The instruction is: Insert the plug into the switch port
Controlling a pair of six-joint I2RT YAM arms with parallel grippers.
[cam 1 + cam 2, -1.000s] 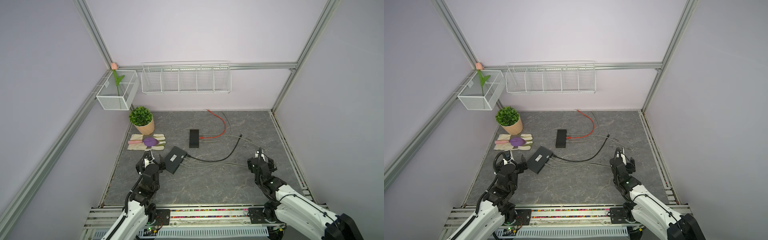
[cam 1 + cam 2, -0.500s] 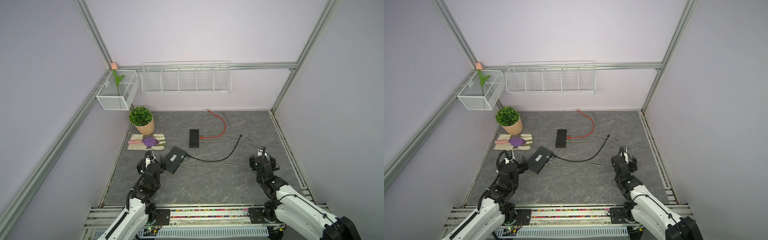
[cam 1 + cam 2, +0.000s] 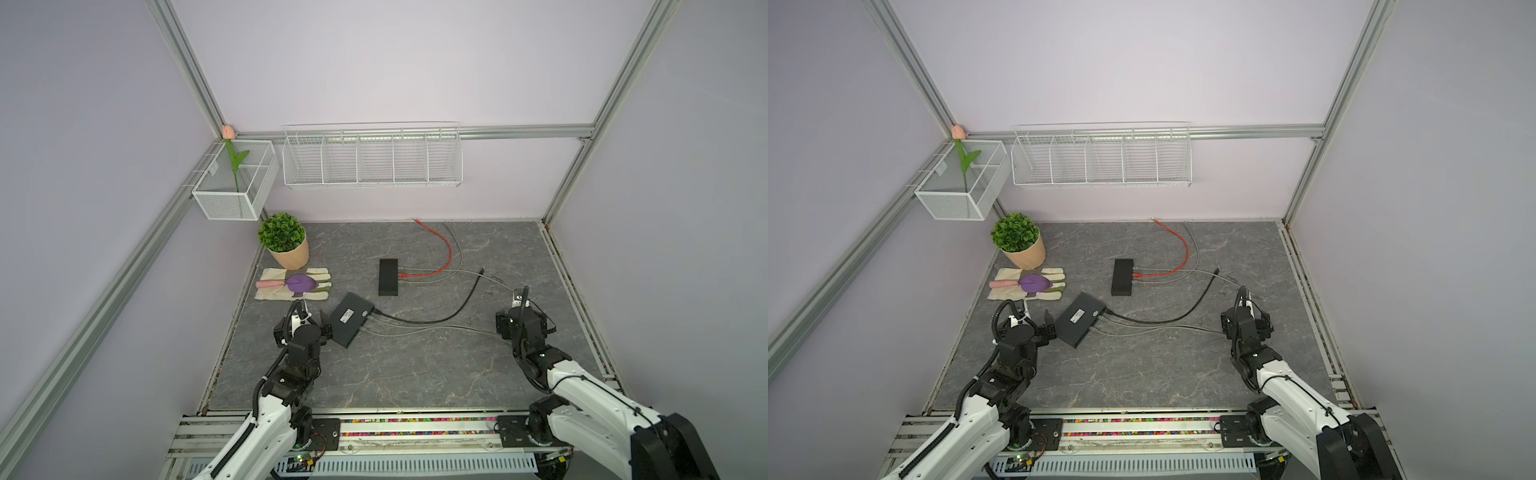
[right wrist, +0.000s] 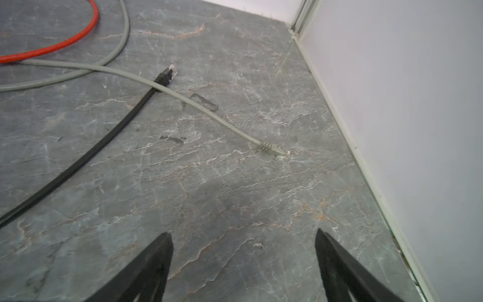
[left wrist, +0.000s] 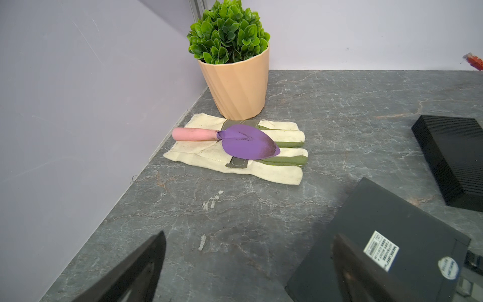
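A black switch (image 3: 352, 319) (image 3: 1079, 319) with a white label (image 5: 379, 248) lies at the left, with black and grey cables plugged into its right side. My left gripper (image 3: 303, 325) (image 3: 1025, 328) (image 5: 245, 251) is open and empty right beside it, one finger (image 5: 345, 261) over the switch's near corner. A loose grey plug (image 4: 274, 151) lies on the table ahead of my right gripper (image 3: 521, 321) (image 3: 1246, 321) (image 4: 243, 235), which is open and empty. A loose black plug (image 3: 482, 270) (image 4: 167, 74) lies farther back.
A second black box (image 3: 387, 277) holds a red cable (image 3: 446, 253) and grey cables. A potted plant (image 3: 284, 241), gloves (image 5: 235, 157) and a purple trowel (image 5: 248, 142) sit at the back left. The right wall edge (image 4: 366, 162) runs close to the grey plug.
Both arms have sunk slightly toward the table, jaws still wide. The switch and cables have not moved.
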